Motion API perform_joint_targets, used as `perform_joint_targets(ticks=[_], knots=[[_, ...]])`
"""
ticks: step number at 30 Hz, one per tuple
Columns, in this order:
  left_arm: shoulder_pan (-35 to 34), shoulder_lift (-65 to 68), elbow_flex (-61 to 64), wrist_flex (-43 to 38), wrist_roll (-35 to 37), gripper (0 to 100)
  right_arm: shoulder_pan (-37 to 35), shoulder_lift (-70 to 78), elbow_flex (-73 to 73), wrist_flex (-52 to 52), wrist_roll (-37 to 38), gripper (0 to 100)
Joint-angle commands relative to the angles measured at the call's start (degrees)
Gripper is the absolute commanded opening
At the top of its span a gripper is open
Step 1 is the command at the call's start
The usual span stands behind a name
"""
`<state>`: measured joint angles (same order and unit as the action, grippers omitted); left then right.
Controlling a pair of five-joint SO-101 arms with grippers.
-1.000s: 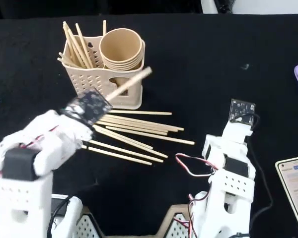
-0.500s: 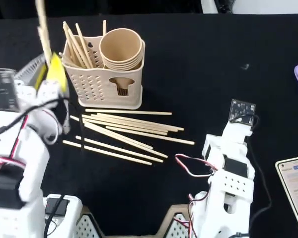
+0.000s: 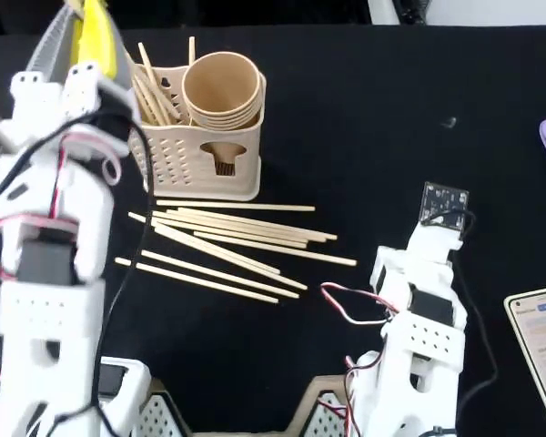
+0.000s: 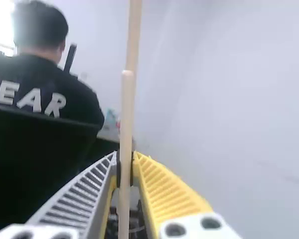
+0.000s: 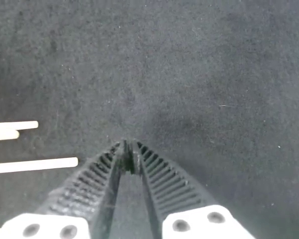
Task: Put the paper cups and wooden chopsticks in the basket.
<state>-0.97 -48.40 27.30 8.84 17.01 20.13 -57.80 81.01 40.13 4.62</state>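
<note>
High at the upper left, left gripper [image 3: 75, 16] closed tight on two thin pale wooden chopsticks [image 4: 125, 114].
In the upper left of centre, beige perforated plastic basket [image 3: 191, 168] holding stacked tan paper cups [image 3: 223, 91] and upright sticks [image 3: 150, 86]; just below it, loose wooden chopsticks [image 3: 237, 238] flat on black table [image 3: 391, 109]. Right gripper [image 5: 128, 157] shut, empty, close over the table.

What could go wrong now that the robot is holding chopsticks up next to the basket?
1. The left gripper pinches the wooden chopsticks with long ends poking far past its fingertips, so they might slip or swing.
2. The basket is already crowded with leaning sticks on that side, so new ones might bump them or miss and drop.
3. The gripper is close to the basket and might nudge it.
</note>
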Motion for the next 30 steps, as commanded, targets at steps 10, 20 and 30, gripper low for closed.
perform_joint_targets(ticks=[10,20,30], knots=[[-0.4,10.46,0.4,-1.85,0.35,3,0.18,-1.45,-0.31,-1.14,-0.44,1.1],[0.04,10.46,10.68,-2.2,0.26,3,0.18,-1.45,-0.4,-1.14,-0.44,1.1],[5.32,10.55,14.81,-2.29,-12.57,3,0.09,-1.45,-0.4,-1.14,-0.44,1.1]])
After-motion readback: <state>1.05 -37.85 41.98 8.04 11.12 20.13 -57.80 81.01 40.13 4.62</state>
